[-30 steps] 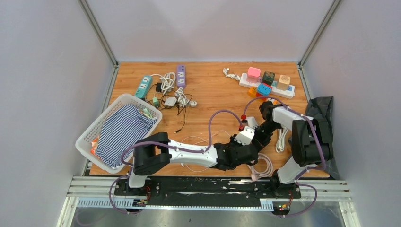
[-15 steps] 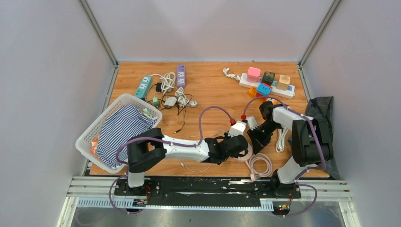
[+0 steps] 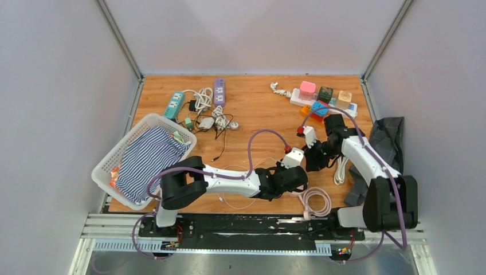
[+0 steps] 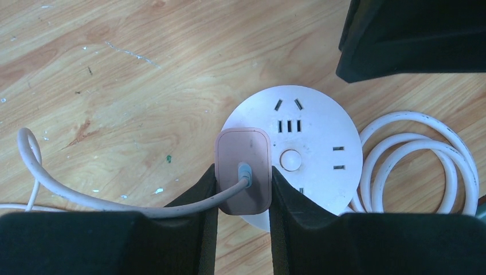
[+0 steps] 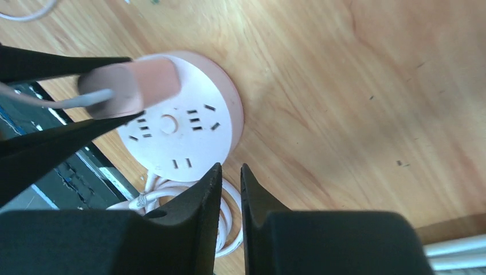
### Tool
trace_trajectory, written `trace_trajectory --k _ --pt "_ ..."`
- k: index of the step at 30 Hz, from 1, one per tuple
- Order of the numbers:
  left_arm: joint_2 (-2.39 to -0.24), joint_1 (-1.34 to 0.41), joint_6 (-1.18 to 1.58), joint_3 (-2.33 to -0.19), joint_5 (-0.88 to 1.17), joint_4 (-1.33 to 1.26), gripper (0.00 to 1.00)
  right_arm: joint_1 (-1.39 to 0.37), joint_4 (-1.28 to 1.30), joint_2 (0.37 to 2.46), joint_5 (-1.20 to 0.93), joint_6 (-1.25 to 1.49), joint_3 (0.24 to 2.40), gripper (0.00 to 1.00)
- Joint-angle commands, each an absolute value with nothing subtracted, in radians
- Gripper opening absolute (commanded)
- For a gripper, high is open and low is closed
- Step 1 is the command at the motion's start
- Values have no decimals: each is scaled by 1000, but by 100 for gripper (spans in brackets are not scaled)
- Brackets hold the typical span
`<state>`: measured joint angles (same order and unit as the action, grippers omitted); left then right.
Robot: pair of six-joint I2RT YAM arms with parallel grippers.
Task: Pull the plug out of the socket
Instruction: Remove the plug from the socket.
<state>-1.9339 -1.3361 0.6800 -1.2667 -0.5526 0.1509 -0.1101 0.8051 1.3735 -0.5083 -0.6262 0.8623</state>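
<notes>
Surface (image 3: 252, 109) of bare wood carries your round white socket (image 4: 312, 143) near its front edge, beside a coiled cable (image 4: 418, 166). Your right pincer (image 5: 231, 172) hovers just beside the socket, barely spread, gripping nothing. Your left pincer (image 4: 242, 175) pinches the pink plug (image 4: 242, 154) at the socket's edge.

We log the table (image 4: 114, 69) as grained wood, matt, scuffed with pale flecks; socket (image 4: 315, 126) smooth white plastic, satin; plug (image 4: 243, 146) matt pink plastic; left gripper (image 4: 243, 183) matt black; at 9 o'clock, striped cloth (image 3: 150, 160) in a lattice plastic basket (image 3: 114, 152).
</notes>
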Motion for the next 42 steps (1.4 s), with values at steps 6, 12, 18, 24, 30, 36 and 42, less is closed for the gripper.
trace_trajectory --k 6,12,18,24,30,36,42 --pt "-1965 -1351 688 -1279 -515 144 0 -92 797 1237 -714 -812 824 41" --pt "-1954 -1350 696 -1275 -485 118 0 -118 704 1212 -685 -872 724 60" --pt "-1936 -1348 699 -1272 -471 93 0 -175 667 1276 -609 -849 713 56" --pt "-1887 -1334 724 -1237 -439 29 0 -204 662 1350 -537 -808 723 49" --pt "-1861 -1336 698 -1255 -534 84 0 -215 667 1371 -523 -806 721 46" --pt "-1975 -1432 581 -1453 -874 330 0 -228 678 1399 -508 -807 724 45" --pt "-2048 -1455 559 -1552 -890 398 0 -232 681 1405 -506 -805 723 44"
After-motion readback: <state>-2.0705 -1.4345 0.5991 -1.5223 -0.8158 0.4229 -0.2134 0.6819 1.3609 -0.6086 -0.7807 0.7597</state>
